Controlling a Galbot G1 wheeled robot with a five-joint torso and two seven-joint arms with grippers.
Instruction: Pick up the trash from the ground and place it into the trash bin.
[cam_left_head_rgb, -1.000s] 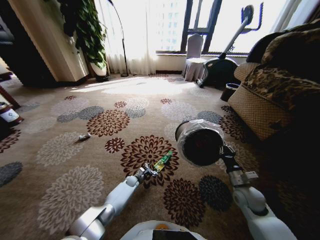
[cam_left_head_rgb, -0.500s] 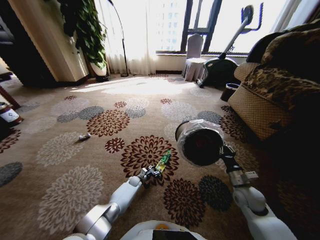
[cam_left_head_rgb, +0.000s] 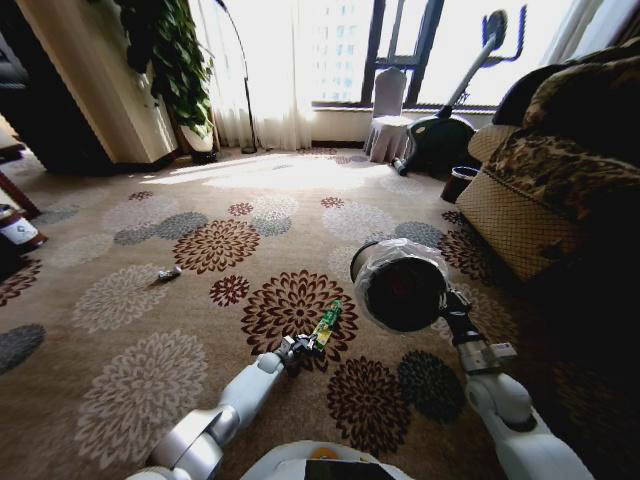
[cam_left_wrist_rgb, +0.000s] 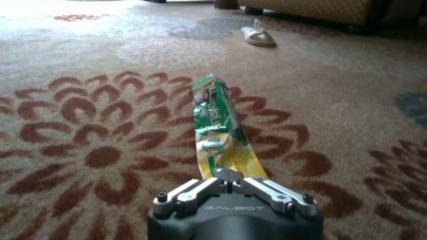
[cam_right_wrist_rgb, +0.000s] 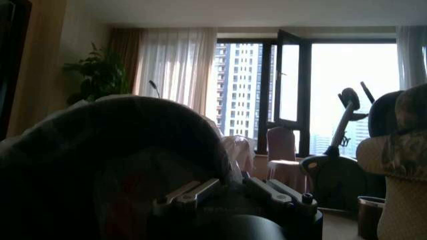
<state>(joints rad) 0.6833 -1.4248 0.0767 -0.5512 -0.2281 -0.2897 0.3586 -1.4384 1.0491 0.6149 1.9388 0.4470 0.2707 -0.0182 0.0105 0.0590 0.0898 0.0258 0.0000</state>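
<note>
With the left gripper (cam_left_wrist_rgb: 230, 181) down at carpet level, you have its fingers pressed together on the near end of the green wrapper (cam_left_wrist_rgb: 218, 127), pinching it where the foil narrows. The wrapper lies flat on the carpet (cam_left_head_rgb: 130, 380), not yet lifted. Its long axis runs straight away from the gripper (in the head view it slants up and slightly right across the dark red flower), so the free end points toward the window side of the room.

Just beside it on your right, the right gripper (cam_right_wrist_rgb: 230, 192) holds the bin (cam_left_head_rgb: 398, 285) off the floor, tipped so its lined mouth faces the camera; its fingers are clamped on the rim.

As for progress, I'd judge this piece grasped but not yet binned: lift and drop remain. Farther off to the left a small pale scrap (cam_left_head_rgb: 168, 272) lies on the carpet, well apart, waiting for you.
</note>
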